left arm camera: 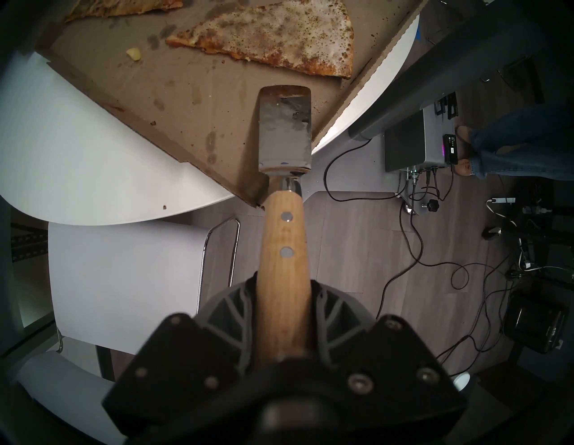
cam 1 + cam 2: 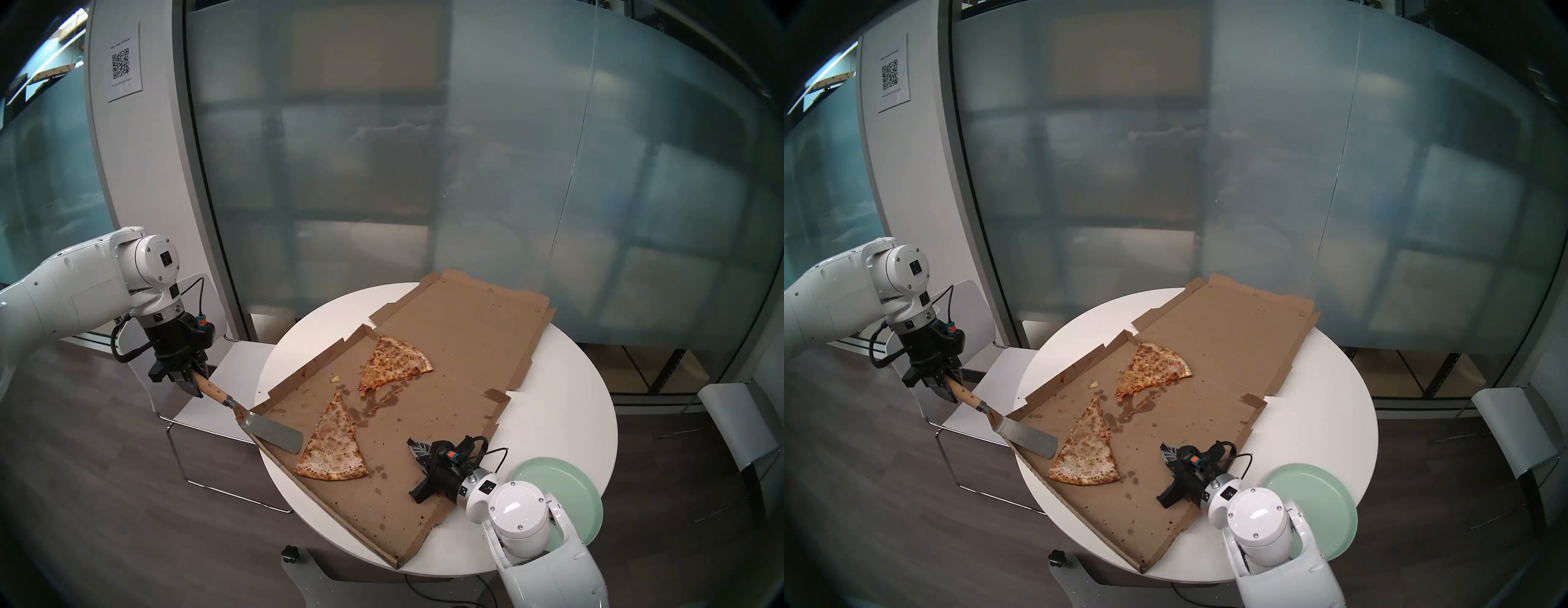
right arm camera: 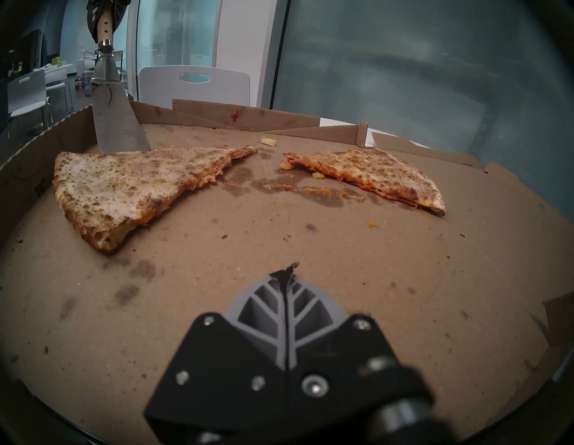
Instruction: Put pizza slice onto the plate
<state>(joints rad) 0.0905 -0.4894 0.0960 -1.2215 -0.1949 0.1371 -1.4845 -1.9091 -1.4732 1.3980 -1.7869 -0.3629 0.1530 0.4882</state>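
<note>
Frosted glass walls and a dark wood-look floor surround our round white worktop (image 2: pixel 564 407), which carries an opened brown cardboard pizza box (image 2: pixel 424 458). Nearest us, at the worktop's right edge, sits the round pale mint-green plate (image 2: pixel 547 473), partly hidden by our right arm and overhanging the rim a little. Our right end effector (image 3: pixel 287 273) is clenched and empty, resting low over the box floor between slice and plate, so it could block a carry toward the plate.

Farther left lies the long, pale, brown-speckled triangular pizza slice (image 2: pixel 333 446), flat in the box, close to its low near wall. Our left end effector (image 2: pixel 193 375) grasps the wooden-handled steel spatula (image 2: pixel 275 433), whose blade hovers just beside the slice. We judge that a shallow push could shove the slice instead of sliding under, and its long tip may droop. Beyond, a shorter orange slice (image 2: pixel 394 361) leaves open cardboard between.
</note>
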